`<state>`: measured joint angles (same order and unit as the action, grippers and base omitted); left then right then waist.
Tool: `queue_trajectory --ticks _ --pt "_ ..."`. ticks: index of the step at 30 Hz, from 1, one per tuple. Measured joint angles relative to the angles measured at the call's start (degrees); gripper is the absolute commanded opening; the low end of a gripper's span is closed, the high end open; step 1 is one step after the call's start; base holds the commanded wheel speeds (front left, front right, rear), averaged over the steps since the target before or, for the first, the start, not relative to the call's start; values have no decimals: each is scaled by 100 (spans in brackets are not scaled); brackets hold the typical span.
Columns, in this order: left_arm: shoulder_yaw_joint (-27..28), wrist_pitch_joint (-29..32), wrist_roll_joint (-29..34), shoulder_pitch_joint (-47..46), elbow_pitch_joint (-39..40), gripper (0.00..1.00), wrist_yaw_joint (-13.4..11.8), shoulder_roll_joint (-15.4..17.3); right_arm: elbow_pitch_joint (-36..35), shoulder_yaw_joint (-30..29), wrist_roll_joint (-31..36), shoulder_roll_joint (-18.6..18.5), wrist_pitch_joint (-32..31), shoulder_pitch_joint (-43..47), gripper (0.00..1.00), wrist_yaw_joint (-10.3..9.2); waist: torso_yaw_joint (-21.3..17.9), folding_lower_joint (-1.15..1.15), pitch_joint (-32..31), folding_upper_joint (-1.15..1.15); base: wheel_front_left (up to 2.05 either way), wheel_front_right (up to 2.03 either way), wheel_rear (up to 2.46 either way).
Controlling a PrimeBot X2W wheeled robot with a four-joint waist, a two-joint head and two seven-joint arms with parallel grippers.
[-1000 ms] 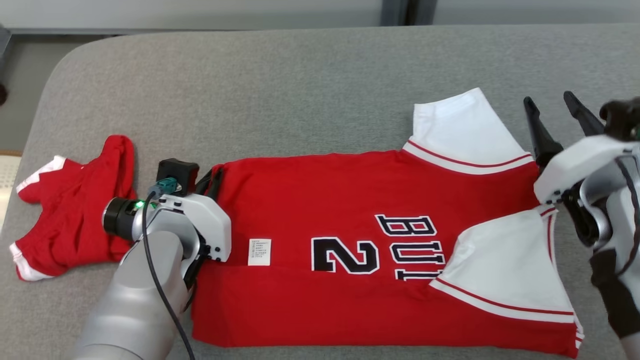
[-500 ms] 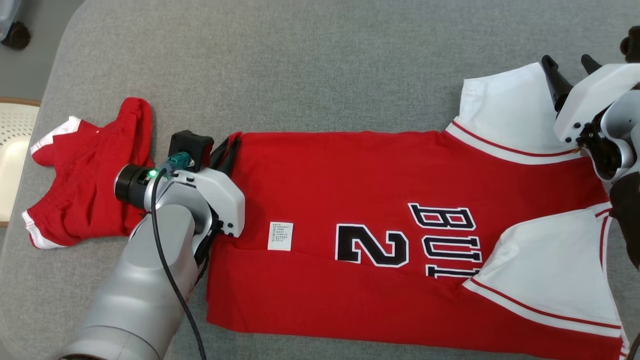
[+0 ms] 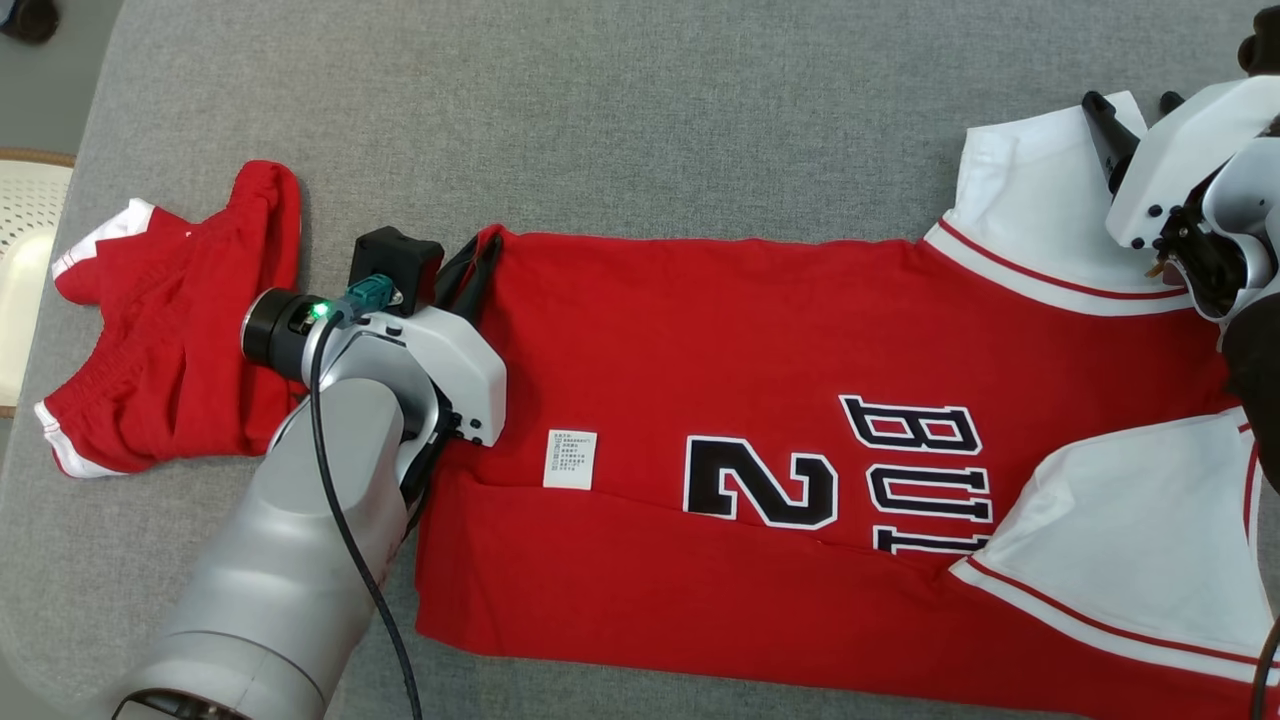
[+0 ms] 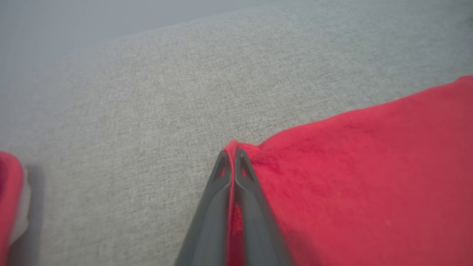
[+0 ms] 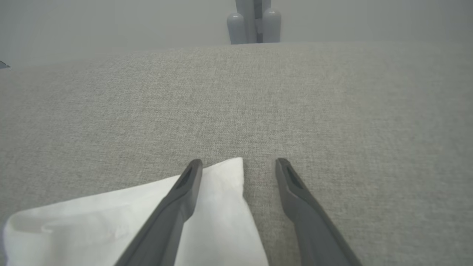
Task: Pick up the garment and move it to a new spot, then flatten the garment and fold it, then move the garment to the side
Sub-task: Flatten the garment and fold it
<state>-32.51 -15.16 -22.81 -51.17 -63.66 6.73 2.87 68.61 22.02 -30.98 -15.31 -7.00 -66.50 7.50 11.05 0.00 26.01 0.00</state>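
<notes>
Head view: red jersey with white sleeves (image 3: 760,340) spread across centre and right of grey fabric surface (image 3: 640,120), lower edge folded over; left gripper (image 3: 488,245) clamped on hem corner (image 3: 505,245), centre left.

Left wrist view: fingers (image 4: 214,207) shut on red cloth, centre.

Right wrist view: right gripper (image 5: 238,162) gaping around white sleeve corner (image 5: 221,181), lower centre.

Folding step, seemingly; next: close there, lift both ends together.

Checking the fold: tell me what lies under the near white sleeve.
The near white sleeve lies folded over the front of the red jersey, covering the end of the black lettering; the hidden letters cannot be read.
</notes>
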Motion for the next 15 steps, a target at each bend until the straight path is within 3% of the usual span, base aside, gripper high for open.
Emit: queue_trajectory --ticks 7,8,9,11,12,15 --pt "-58 0 -52 -70 41 0 -24 -2 69 240 -199 42 -55 -114 100 0 18 0 62 0 0 0 0" --pt "-65 0 -65 -71 42 0 -24 -1 81 270 -224 44 -66 -115 89 0 19 0 65 0 0 0 0" --pt "-71 0 -83 -73 42 0 -25 -1 91 302 -234 41 -91 -126 61 0 19 0 68 0 0 0 0" --pt "-82 0 -91 -77 42 0 -26 -1 101 371 -289 35 -114 -152 16 0 20 0 74 0 0 0 0" --pt "-83 0 -93 -81 42 0 -30 -1 102 413 -305 38 -118 -161 0 0 20 0 78 0 0 0 0" --pt "-89 0 -98 -88 43 0 -32 -2 78 478 -368 43 -104 -165 0 0 17 0 79 0 0 0 0"
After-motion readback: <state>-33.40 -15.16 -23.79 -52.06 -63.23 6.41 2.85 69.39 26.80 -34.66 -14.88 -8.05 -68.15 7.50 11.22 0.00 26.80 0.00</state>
